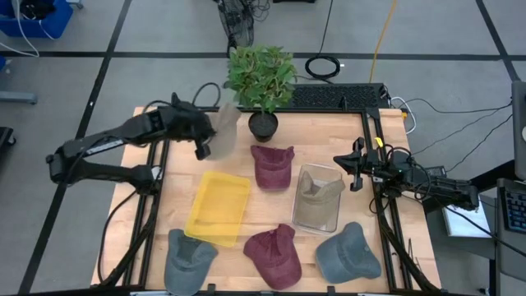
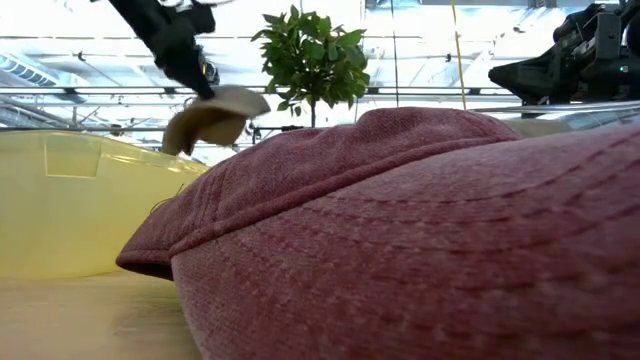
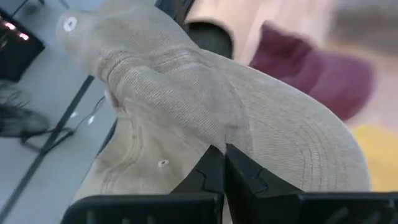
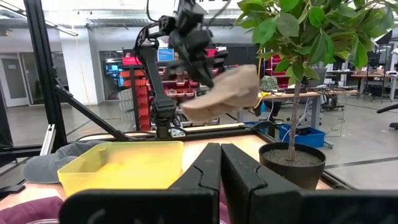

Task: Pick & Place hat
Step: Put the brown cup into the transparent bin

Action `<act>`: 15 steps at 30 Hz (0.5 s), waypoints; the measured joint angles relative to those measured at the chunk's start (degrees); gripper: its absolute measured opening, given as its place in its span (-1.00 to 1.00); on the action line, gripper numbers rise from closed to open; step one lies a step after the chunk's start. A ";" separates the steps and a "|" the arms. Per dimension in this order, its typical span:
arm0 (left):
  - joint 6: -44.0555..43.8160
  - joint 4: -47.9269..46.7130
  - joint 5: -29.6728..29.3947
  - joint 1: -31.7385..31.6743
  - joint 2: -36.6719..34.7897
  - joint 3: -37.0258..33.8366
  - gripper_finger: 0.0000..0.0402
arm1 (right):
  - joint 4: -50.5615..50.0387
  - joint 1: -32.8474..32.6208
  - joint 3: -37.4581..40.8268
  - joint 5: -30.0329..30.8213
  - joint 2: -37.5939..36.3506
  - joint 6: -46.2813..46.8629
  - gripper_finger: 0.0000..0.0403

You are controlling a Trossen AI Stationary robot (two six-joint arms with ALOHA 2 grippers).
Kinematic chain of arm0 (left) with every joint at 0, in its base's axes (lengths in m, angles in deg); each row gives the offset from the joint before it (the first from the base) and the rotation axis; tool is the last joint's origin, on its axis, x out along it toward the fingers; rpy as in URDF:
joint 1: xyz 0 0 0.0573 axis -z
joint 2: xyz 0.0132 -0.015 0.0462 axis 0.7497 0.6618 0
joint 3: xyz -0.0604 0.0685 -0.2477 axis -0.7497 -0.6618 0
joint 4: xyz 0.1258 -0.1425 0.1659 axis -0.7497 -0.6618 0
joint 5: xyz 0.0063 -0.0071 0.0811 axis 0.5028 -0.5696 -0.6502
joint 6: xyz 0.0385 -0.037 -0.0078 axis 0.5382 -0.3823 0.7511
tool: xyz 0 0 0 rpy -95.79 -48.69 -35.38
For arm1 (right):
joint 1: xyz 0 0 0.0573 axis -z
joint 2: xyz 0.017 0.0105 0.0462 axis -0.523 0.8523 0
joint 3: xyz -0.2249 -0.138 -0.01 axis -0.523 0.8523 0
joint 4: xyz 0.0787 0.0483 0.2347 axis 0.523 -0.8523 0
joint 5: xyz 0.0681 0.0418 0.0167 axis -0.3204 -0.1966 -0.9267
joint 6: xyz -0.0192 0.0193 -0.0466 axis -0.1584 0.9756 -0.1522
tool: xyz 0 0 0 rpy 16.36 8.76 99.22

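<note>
My left gripper (image 1: 203, 141) is shut on a tan cap (image 1: 223, 127) and holds it in the air near the plant pot (image 1: 263, 125), beyond the yellow bin (image 1: 218, 207). The low view shows the tan cap (image 2: 215, 115) hanging under the left gripper (image 2: 198, 82). Another tan cap (image 1: 319, 191) lies inside the clear bin (image 1: 316, 222). Two maroon caps (image 1: 272, 164) (image 1: 275, 255) and two grey caps (image 1: 187, 259) (image 1: 348, 252) rest on the table. My right gripper (image 1: 352, 170) is shut and hovers at the clear bin's right far corner, touching nothing. My left gripper pinches the tan cap between its two fingers (image 3: 239, 171) where the brim meets the crown (image 3: 217, 140). The fingers slant down at it from the table's left. The cap is lifted clear of the table, its brim (image 3: 311, 143) to one side and its crown (image 3: 124, 56) to the other.
A potted plant (image 1: 261, 78) stands at the table's far edge, close to the raised cap. Black frame rails (image 1: 156, 197) (image 1: 386, 222) run along both sides of the wooden table (image 1: 329, 140). The near maroon cap (image 2: 420, 230) fills the low view.
</note>
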 joint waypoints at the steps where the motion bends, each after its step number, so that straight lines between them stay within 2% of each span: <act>1: -1.01 0.25 0.45 1.06 -0.83 0.00 -0.98 | 0.00 0.01 0.00 0.00 0.00 0.00 -1.00; 6: -5.05 2.40 1.02 8.95 -2.97 0.00 -0.97 | 0.00 0.01 0.00 0.00 0.00 0.00 -1.00; 15: -9.97 19.00 -1.66 26.68 -0.24 0.00 -0.98 | -0.02 -0.01 0.00 0.00 0.00 0.00 -1.00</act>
